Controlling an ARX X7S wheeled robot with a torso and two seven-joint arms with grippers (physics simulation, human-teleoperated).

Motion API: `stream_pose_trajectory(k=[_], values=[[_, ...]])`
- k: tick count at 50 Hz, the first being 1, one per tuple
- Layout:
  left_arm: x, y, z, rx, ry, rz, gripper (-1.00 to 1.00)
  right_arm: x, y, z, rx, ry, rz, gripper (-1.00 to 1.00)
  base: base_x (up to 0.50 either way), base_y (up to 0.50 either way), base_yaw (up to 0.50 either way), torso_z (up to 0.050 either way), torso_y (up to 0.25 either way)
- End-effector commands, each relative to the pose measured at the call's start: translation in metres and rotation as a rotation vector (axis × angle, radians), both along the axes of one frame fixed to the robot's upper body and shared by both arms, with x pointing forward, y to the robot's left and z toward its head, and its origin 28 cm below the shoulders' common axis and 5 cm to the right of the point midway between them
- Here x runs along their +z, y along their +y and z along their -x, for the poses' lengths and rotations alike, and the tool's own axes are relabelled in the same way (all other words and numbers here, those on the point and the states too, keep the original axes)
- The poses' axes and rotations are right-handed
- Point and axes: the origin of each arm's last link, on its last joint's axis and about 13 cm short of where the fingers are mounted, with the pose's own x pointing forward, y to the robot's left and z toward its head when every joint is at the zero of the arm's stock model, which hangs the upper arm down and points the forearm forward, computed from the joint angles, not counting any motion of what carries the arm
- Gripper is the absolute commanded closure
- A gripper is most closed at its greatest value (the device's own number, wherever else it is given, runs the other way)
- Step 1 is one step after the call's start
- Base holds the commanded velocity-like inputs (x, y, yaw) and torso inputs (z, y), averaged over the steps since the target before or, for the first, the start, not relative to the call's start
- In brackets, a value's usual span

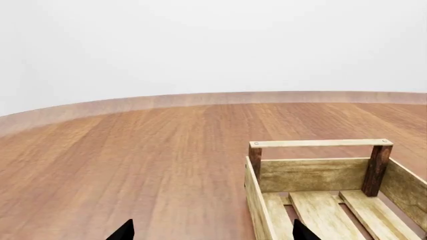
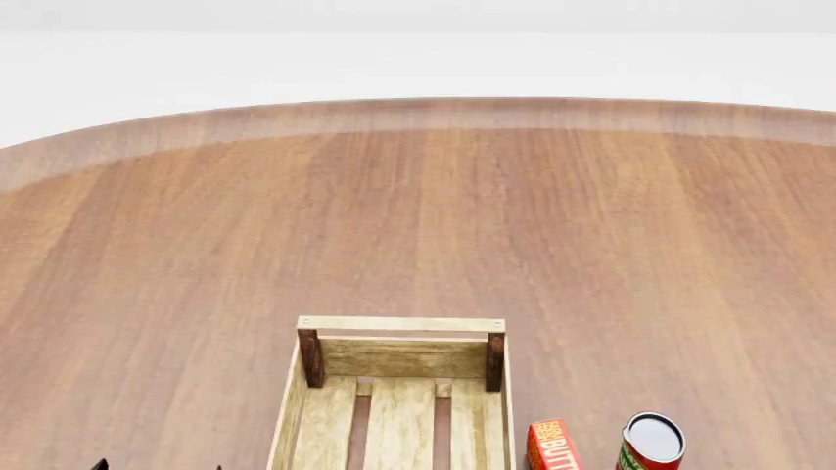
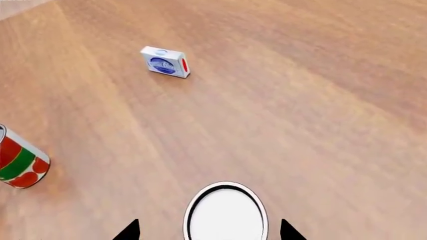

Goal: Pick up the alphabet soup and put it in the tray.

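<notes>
On the wooden table (image 3: 320,100), I see my right gripper (image 3: 209,231) spread wide, fingertips either side of the alphabet soup (image 3: 225,212), apparently not touching. My left gripper (image 1: 212,232) hangs open by the tray (image 1: 320,175), which holds nothing visible.

A round wooden table (image 2: 549,235) with a paler rim is seen beneath everything, against a plain white backdrop. A red-and-green can (image 3: 19,165) with a white top is shown in the right wrist view, standing on the table off to one side of the right gripper and somewhat ahead of it. The same can (image 2: 649,444) is found at the lower edge of the head view. Just beside it an orange-red box (image 2: 554,446) with pale lettering is placed. A small white-and-blue box (image 3: 165,62) with a red end is seen lying well ahead of the right gripper, apart from the can.
</notes>
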Motion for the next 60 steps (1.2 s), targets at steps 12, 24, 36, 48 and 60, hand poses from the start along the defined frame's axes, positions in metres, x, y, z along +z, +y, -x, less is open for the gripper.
stream_pose_trajectory(k=[12,24,36,48,60], values=[[0.000,0.000,-0.001,0.001,0.001,0.000,-1.00,-0.011,-0.001,-0.003,0.004,0.032,-0.021,-1.00,0.00,0.00,0.00,0.000,0.000],[-0.001,0.000,-0.001,0.001,0.002,0.001,-1.00,-0.017,-0.002,-0.002,-0.018,0.057,-0.025,-1.00,0.00,0.00,0.00,0.000,0.000],[-0.002,0.000,-0.003,0.001,0.003,-0.001,-1.00,-0.024,-0.006,-0.002,-0.033,0.070,-0.032,-1.00,0.00,0.00,0.00,0.000,0.000],[-0.001,0.000,-0.001,0.000,0.002,-0.001,-1.00,-0.020,-0.003,-0.012,-0.015,0.063,-0.023,-1.00,0.00,0.00,0.00,0.000,0.000],[-0.001,0.000,0.000,0.001,0.002,-0.003,-1.00,-0.024,-0.009,-0.013,-0.037,0.066,-0.026,-1.00,0.00,0.00,0.00,0.000,0.000]])
